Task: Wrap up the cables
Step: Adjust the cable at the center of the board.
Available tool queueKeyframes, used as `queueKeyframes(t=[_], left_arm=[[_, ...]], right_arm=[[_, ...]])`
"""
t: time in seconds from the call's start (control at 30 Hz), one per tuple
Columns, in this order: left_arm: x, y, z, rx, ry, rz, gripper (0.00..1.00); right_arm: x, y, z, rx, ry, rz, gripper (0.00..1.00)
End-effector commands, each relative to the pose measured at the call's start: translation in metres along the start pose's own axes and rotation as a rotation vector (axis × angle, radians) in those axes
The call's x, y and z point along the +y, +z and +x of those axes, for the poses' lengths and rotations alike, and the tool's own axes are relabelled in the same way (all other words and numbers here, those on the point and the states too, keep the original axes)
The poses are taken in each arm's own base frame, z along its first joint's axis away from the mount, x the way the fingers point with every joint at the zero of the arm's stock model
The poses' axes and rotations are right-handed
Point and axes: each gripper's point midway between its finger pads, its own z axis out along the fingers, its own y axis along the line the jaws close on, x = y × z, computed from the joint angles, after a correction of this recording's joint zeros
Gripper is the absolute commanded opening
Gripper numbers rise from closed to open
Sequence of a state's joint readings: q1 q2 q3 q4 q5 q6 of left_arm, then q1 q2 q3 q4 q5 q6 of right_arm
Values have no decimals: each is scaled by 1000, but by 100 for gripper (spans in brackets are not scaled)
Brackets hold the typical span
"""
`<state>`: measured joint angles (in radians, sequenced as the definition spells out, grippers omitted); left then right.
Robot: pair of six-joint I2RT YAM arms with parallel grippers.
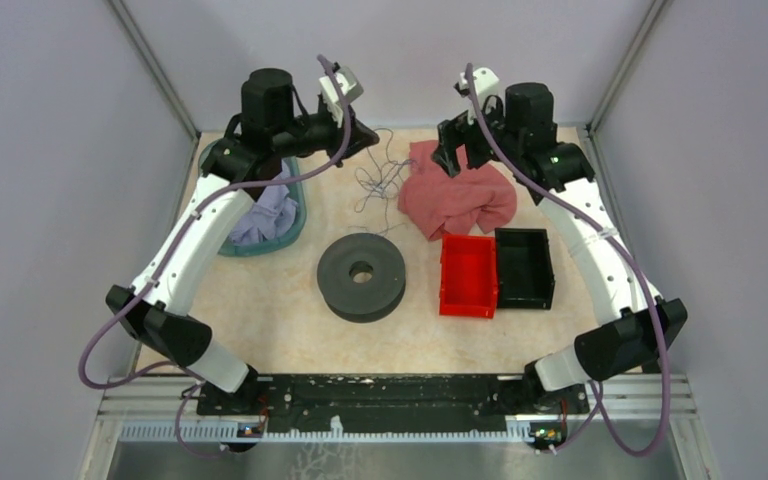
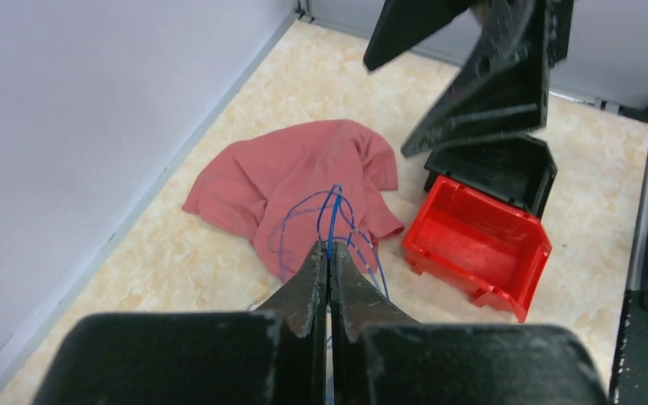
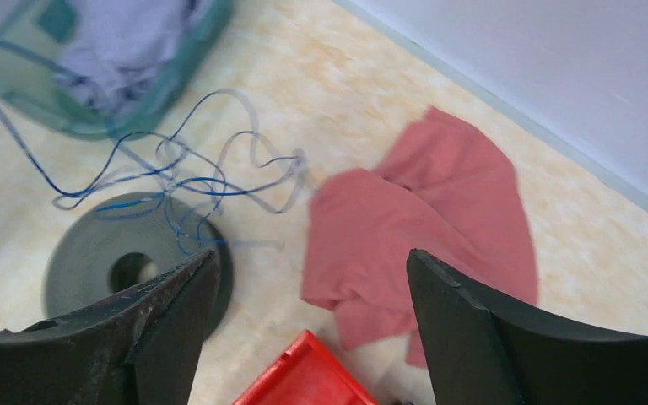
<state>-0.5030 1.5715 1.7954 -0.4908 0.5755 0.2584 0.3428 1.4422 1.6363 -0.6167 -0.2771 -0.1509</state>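
Note:
The cables (image 1: pixel 380 182) are thin bluish-grey wire in loose loops, hanging from my left gripper (image 1: pixel 368 135) in the air above the table at the back centre. In the left wrist view the left gripper (image 2: pixel 331 250) is shut on a strand of the cables (image 2: pixel 335 207), which loop down over the red cloth (image 2: pixel 304 177). My right gripper (image 1: pixel 450 160) hovers open and empty above that cloth (image 1: pixel 455 195). In the right wrist view the right gripper (image 3: pixel 312 257) has its jaws wide apart, and the cables (image 3: pixel 186 181) curl to its left, above the black spool (image 3: pixel 84 253).
The black round spool (image 1: pixel 362 275) lies flat at the table's centre. A red bin (image 1: pixel 468 275) and a black bin (image 1: pixel 525 268) stand side by side to its right. A teal basket (image 1: pixel 298 215) holding lilac cloth sits at the back left. Grey walls enclose the table.

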Motion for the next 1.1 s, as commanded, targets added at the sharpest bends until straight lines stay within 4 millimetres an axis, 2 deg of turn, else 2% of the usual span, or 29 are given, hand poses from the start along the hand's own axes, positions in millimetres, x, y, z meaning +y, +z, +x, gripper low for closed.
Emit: queueKeyframes(t=[0.0,0.07,0.13,0.27,0.43,0.53,0.63,0.73,0.83,0.93,1.07], left_arm=[[-7,-12,-39,-94,-34,1,0],[-10,-12,-42,-105,-40,15,0],[-13,-13,-48,-118,-43,34,0],[-20,-14,-59,-146,-71,72,0],[-31,-10,-59,-160,-134,140,0],[-34,-8,-57,-162,-165,161,0],[-36,-8,-58,-164,-178,169,0],[-42,-11,-60,-167,-175,196,0],[-47,-17,-61,-163,-163,222,0],[-50,-30,-65,-175,-144,249,0],[-42,-53,-75,-205,-129,248,0]], right_arm=[[58,-16,-40,-158,-54,-310,84],[75,-13,-33,-149,-53,-410,85],[81,-6,-26,-143,-46,-440,85],[79,13,-13,-118,57,-419,85],[86,30,7,-82,123,-406,85],[79,39,19,-55,131,-338,82],[56,46,30,-28,131,-200,76],[18,48,35,-14,121,16,63],[-15,44,34,-13,76,192,56],[-44,40,35,-2,12,330,53],[-84,32,38,17,-40,471,52]])
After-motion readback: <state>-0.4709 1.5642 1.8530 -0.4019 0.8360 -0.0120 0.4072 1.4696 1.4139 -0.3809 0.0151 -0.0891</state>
